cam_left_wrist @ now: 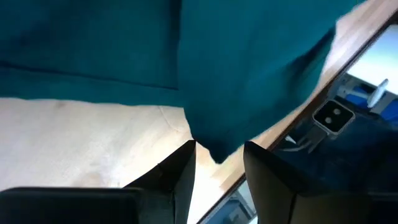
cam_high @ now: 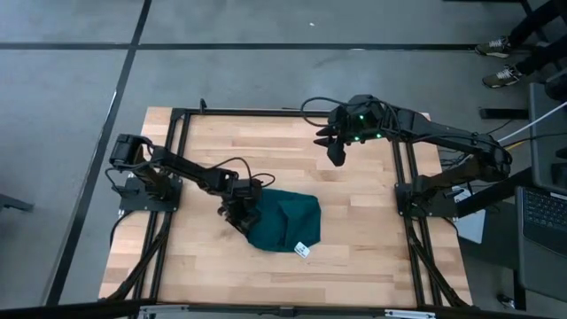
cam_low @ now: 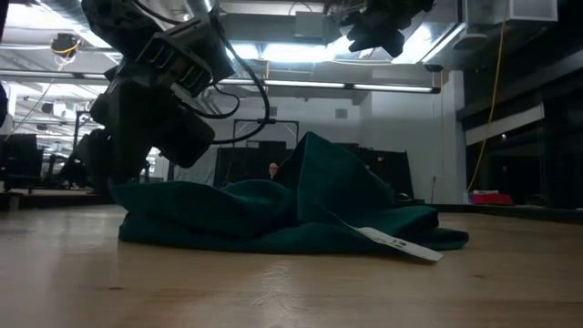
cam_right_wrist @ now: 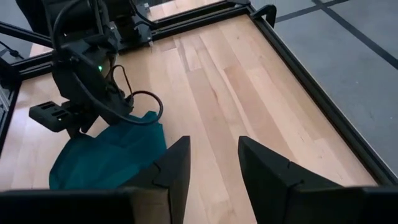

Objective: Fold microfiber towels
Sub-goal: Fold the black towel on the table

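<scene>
The dark teal towel [cam_high: 285, 221] lies in a loose heap on the wooden table, near its middle, with a raised fold [cam_low: 319, 159] and its white tag [cam_high: 301, 250] on the near side. My left gripper [cam_high: 239, 211] is low at the towel's left edge and open. In the left wrist view a towel corner [cam_left_wrist: 214, 148] reaches between its two fingers [cam_left_wrist: 221, 171]. My right gripper [cam_high: 335, 152] is open and empty, raised over the table's far right part, well away from the towel [cam_right_wrist: 106, 158]. My left gripper has its open fingers on either side of a corner of the towel [cam_left_wrist: 214, 148] at the heap's left edge. I cannot tell whether the fingers touch the cloth. The towel rests on the table.
A black metal frame [cam_high: 403, 177] runs around the tabletop. Bare wood [cam_high: 283, 151] lies on the far side of the towel. A laptop [cam_high: 542, 217] stands off the table's right side, and a person's shoes [cam_high: 500, 62] show on the floor at the far right.
</scene>
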Motion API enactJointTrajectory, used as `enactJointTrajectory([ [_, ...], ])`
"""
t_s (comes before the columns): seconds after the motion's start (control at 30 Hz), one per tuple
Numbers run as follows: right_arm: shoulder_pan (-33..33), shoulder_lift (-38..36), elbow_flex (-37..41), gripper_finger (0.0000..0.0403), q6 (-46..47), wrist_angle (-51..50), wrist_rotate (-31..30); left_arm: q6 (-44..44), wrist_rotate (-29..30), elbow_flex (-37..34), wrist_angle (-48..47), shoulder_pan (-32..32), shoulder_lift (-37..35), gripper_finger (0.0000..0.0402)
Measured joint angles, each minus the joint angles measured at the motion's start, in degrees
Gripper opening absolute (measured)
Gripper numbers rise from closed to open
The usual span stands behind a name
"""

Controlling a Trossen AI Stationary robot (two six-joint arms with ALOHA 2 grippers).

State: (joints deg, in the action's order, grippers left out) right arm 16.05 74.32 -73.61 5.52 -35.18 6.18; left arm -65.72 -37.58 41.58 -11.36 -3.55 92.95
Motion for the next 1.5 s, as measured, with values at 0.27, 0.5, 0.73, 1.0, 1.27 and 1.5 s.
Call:
enactJointTrajectory([
  [0.27,0.9,-0.2,0.0,0.0148,-0.5,0.1,0.8,-0.3,0.4,0.0,0.1,0.0,0.0,0.0132],
  [0.5,0.9,-0.2,0.0,0.0146,-0.5,0.0,0.9,-1.9,-0.5,0.0,4.7,-0.1,3.2,0.0132],
  [0.73,1.0,-0.2,0.0,0.0132,-0.4,0.0,1.4,-2.6,-1.5,0.0,7.0,-0.5,4.8,0.0132],
  [1.0,1.2,-0.2,0.0,0.0137,-0.5,0.0,1.4,-2.6,-1.4,0.0,6.3,-0.6,4.8,0.0132],
  [1.27,1.2,-0.2,0.0,0.0143,-0.7,0.1,1.4,2.4,-1.1,0.0,-5.7,-0.5,4.0,0.0132],
  [1.5,1.2,-0.2,0.0,0.0129,-0.8,0.3,1.4,1.5,-2.4,0.0,-0.1,-0.5,3.1,0.0132],
])
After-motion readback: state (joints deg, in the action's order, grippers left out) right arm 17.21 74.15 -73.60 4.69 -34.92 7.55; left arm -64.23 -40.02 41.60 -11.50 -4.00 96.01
